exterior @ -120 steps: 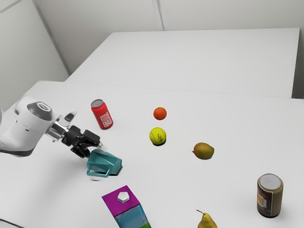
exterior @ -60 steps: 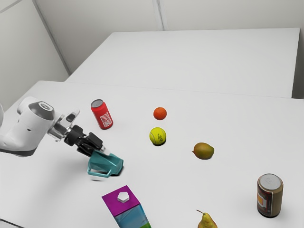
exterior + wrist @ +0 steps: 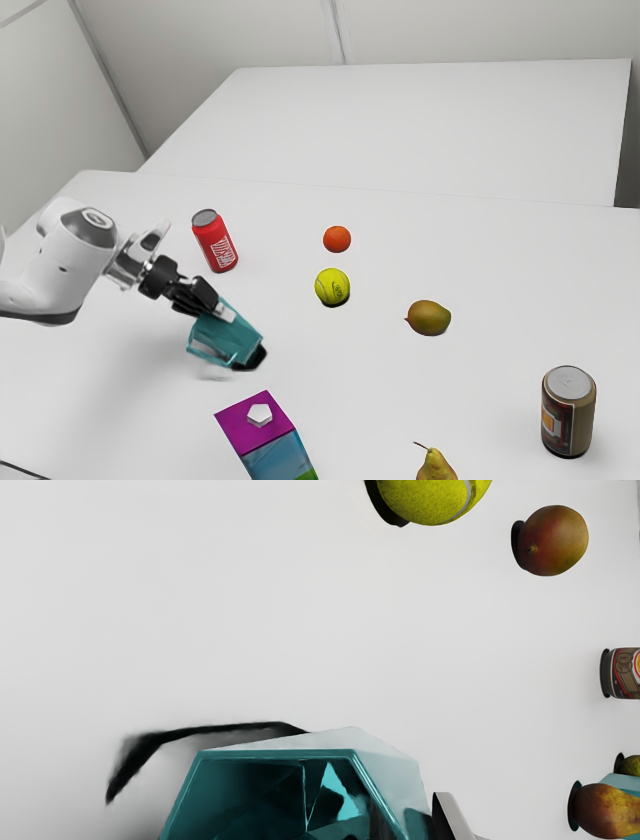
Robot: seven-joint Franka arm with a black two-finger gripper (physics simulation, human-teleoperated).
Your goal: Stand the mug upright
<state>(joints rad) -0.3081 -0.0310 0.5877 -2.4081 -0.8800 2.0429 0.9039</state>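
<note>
Clearly, the teal mug (image 3: pixel 237 338) is tilted, neither flat on its side nor fully upright, on the exterior view's left side of the white counter (image 3: pixel 380 400). The robot's arm (image 3: pixel 70 265) reaches in from that view's left, and its black pincer (image 3: pixel 220 311) is at the mug's upper end, over the rim. It is pinching the mug's wall. The mug's mouth opens toward the arm, its base points down toward the exterior view's right, and its handle (image 3: pixel 203 352) is on the near left side. A dark shadow lies by the base; whether the base touches the counter is hard to say. In the wrist view the open mouth faces the camera, showing the dark teal inside.

On the far side of the pincer, a red can (image 3: pixel 215 243) stands near it. Farther to the exterior view's right, a small orange fruit (image 3: pixel 337 239) lies just beyond a yellow tennis ball (image 3: pixel 331 287), the two apart. A mango (image 3: pixel 429 318) lies to the right of the ball and a little nearer. A brown can (image 3: pixel 568 415) stands upright well to the right. At the near side are a carton (image 3: pixel 249 424) with a purple top and white cap, and a pear (image 3: pixel 437 467) with its stem up.
</note>
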